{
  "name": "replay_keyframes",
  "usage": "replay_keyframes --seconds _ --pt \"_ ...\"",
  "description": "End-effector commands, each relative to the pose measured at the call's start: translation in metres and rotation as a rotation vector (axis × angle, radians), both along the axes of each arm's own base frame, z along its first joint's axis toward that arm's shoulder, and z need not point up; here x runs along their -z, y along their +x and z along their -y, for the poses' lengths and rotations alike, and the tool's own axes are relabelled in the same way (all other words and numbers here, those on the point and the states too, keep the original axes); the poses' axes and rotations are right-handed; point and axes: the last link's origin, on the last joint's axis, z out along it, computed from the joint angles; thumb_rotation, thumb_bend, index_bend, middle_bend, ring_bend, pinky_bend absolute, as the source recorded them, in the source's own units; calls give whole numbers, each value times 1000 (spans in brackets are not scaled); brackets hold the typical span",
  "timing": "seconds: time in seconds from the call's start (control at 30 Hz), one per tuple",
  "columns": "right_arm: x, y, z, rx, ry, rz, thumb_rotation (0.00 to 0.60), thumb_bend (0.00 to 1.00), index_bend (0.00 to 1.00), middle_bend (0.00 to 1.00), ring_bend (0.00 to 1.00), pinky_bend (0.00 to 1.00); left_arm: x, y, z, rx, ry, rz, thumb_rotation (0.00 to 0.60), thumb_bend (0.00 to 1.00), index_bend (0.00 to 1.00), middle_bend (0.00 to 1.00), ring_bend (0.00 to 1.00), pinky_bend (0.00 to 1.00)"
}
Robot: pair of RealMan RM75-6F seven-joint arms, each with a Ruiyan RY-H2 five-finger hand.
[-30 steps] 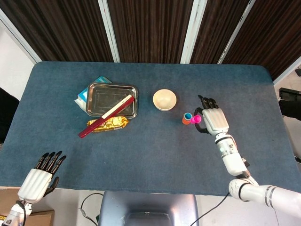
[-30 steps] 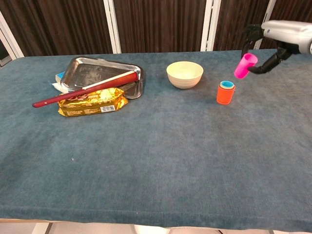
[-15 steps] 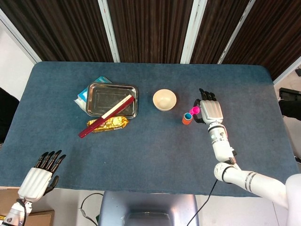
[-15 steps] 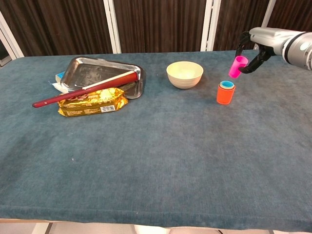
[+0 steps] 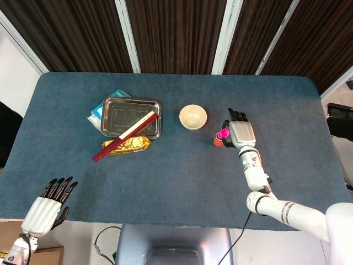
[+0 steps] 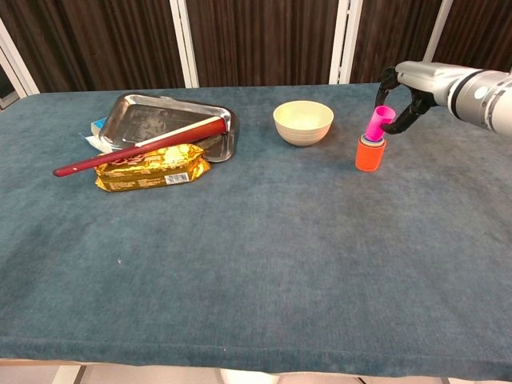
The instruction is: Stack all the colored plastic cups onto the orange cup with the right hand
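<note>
From the head, my right hand (image 5: 241, 134) pinches the pink cup (image 5: 222, 134) over the orange cup (image 5: 218, 142), at 4 o'clock from the bowl (image 5: 193, 117). My left hand (image 5: 47, 207) is open and empty.

From the chest, the pink cup (image 6: 376, 124) tilts, its bottom in the orange cup (image 6: 370, 154).

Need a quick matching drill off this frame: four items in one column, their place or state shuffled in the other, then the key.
Items:
1. pink cup
2. cream bowl
3. gold snack packet
4. left hand

Places or states:
A. lying in front of the metal tray, under the red stick
B. holding nothing, near the table's front left corner
C. held tilted by the right hand, bottom end at the mouth of the orange cup
D. standing between the tray and the orange cup

Pairs: 1-C, 2-D, 3-A, 4-B
</note>
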Motion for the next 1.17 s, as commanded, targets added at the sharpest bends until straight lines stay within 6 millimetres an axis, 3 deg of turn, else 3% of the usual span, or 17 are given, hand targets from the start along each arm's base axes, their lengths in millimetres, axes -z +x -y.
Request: replay_keyframes --seconds 0.03,0.23,0.4,0.5,0.6,0.73,0.83,0.93,1.17 --pt "3 0 0 6 12 2 600 485 529 12 0 0 0 0 0 0 0 1 600 504 0 0 0 93" --pt "3 -3 -4 21 37 -26 600 485 124 0 0 0 -1 0 0 -1 2 2 600 504 0 0 0 93" --pt "-13 -1 -21 -17 26 1 600 485 33 0 0 0 -3 0 1 4 7 9 600 505 0 0 0 93" --pt "-38 -7 -58 -86 5 10 600 485 14 0 0 0 -7 1 2 9 20 18 600 504 0 0 0 93" --pt "-68 -29 -122 -120 7 -46 600 446 1 0 0 0 -12 2 3 20 45 31 600 504 0 0 0 88" --pt "-108 -69 -213 -112 -53 -72 600 379 0 0 0 0 -18 2 4 33 80 52 600 504 0 0 0 85" --pt "-122 -102 -260 -90 -112 -76 600 368 0 0 0 0 -20 3 5 40 94 63 600 504 0 0 0 85" --pt "-127 -126 -277 -17 -155 -69 600 363 0 0 0 0 -21 5 5 55 110 74 600 505 0 0 0 85" --pt "-137 -125 -276 -52 -203 -45 600 360 0 0 0 0 -22 4 6 53 116 79 600 505 0 0 0 85"
